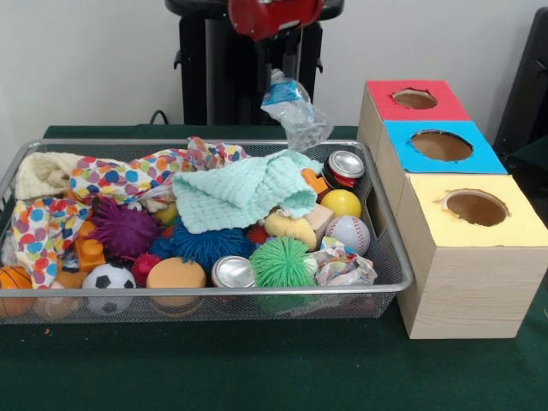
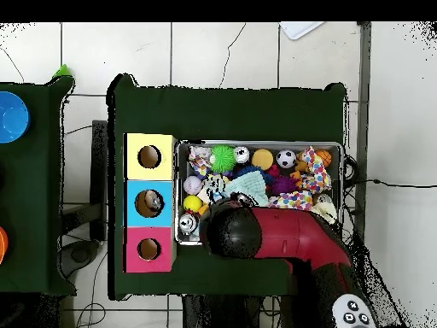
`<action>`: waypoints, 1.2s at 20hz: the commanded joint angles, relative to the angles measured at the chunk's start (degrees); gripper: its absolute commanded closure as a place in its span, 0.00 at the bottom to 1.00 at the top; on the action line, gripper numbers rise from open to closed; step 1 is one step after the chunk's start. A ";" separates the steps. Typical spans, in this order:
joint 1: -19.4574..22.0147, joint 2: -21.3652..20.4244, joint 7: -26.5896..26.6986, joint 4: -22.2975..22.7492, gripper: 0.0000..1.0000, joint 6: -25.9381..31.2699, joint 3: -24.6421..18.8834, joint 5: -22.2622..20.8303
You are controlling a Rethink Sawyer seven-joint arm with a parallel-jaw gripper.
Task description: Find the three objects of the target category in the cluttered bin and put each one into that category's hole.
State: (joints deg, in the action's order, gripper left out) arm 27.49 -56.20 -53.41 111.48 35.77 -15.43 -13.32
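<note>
The jaws hold a clear crinkly plastic container [image 1: 295, 113] aloft. It hangs over the wire bin's [image 1: 396, 257] far edge, left of the boxes.

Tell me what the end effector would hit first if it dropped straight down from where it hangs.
Probably the bin's contents. The end effector holds a crinkly plastic container above the back right part, near the mint cloth and a can. Depth is unclear, so the rim is possible.

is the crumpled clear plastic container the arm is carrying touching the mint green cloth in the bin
Apart. The front view shows the clear plastic container hanging under the gripper, above the bin's far rim, with only the rim visible between it and the mint green cloth.
</note>
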 commanded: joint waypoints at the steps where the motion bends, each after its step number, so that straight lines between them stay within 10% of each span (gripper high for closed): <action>1: -1.83 -5.34 -13.46 7.73 1.00 8.36 2.20 5.75; 15: -12.05 -12.74 -18.91 13.86 1.00 9.20 8.87 11.58; 24: -18.06 -8.51 -22.71 15.99 1.00 0.94 12.32 12.85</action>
State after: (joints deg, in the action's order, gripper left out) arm 10.72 -67.69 -55.40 122.76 38.55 -5.77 -2.70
